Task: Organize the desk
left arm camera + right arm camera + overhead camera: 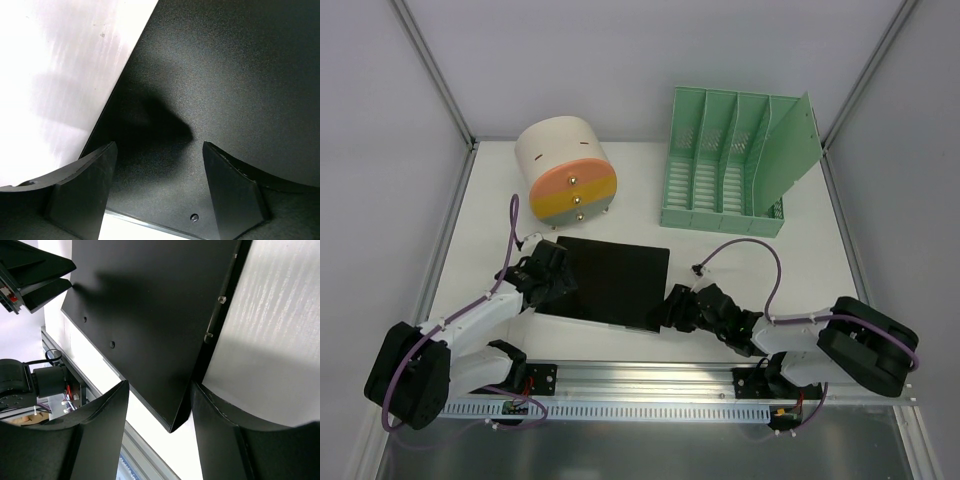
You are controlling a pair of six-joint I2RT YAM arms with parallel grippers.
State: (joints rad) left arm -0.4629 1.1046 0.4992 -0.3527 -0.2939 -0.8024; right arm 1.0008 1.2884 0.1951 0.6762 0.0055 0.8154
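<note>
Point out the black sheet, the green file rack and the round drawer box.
black sheet (pixel 610 283), top external view, its matte centre.
green file rack (pixel 716 188), top external view, slotted base.
round drawer box (pixel 564 201), top external view, yellow middle drawer.

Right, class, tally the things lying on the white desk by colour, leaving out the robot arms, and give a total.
Black: 1, the flat sheet
Green: 1, the slotted file rack
Cream: 1, the round drawer unit with coloured fronts
Total: 3 on the desk
</note>
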